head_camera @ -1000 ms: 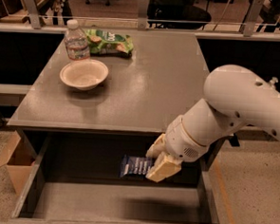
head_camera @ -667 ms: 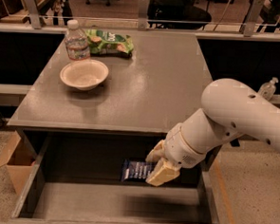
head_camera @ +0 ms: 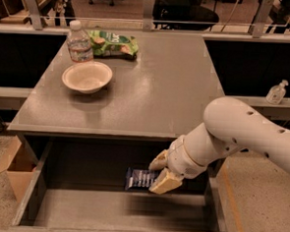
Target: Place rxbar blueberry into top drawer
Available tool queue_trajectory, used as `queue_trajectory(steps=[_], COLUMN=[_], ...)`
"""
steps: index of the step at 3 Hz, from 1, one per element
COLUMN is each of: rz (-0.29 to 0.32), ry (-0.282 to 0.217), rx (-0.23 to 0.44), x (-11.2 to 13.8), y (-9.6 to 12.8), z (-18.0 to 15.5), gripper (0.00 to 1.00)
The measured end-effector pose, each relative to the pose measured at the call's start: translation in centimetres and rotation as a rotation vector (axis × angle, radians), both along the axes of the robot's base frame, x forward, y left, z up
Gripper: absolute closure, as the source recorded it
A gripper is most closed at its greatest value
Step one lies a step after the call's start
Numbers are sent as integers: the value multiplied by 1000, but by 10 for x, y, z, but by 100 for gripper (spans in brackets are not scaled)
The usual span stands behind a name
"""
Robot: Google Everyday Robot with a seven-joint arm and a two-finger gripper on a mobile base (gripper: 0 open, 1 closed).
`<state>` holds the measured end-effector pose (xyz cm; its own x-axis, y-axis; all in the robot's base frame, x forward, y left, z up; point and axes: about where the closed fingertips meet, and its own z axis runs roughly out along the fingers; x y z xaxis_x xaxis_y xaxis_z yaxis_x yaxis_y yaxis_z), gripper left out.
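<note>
Grey metal top drawer (head_camera: 114, 213) is standing pulled out beneath the matching desk (head_camera: 156, 94), its low side walls showing at left and right, its floor lying bare toward the front.

Gripper (head_camera: 157, 173) is hanging over the rear part of the drawer, just under the desk's front edge, right of centre. The white arm (head_camera: 247, 131) is reaching in from the right side. The tan fingers (head_camera: 166, 182) are sitting close together, pinching the right end of the rxbar blueberry (head_camera: 139, 178).

The bar is lying roughly level, dark navy wrapper with white lettering facing up, sticking out leftward from the fingers. It is sitting inside the drawer's outline, low toward the back; whether it is touching the floor cannot be told.

On the desktop, far left corner: a clear water bottle (head_camera: 79, 42) is standing upright, with a green chip bag (head_camera: 113, 42) lying just beside it on the right. A pale bowl (head_camera: 87, 77) is resting in front of the bottle, near it.

A cardboard box (head_camera: 13, 168) is sitting on the floor left of the drawer. A small pump bottle (head_camera: 277, 92) is standing on the ledge at right.
</note>
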<state>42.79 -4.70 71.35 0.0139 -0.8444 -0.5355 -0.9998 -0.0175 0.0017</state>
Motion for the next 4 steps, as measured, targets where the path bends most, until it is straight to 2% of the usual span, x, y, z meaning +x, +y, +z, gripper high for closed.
queue_trajectory(steps=[2,4], rz=[26,40], ry=[1,-3], rx=[28,37], x=[2,1], y=[13,22], z=[-31,-40], gripper=[100,66])
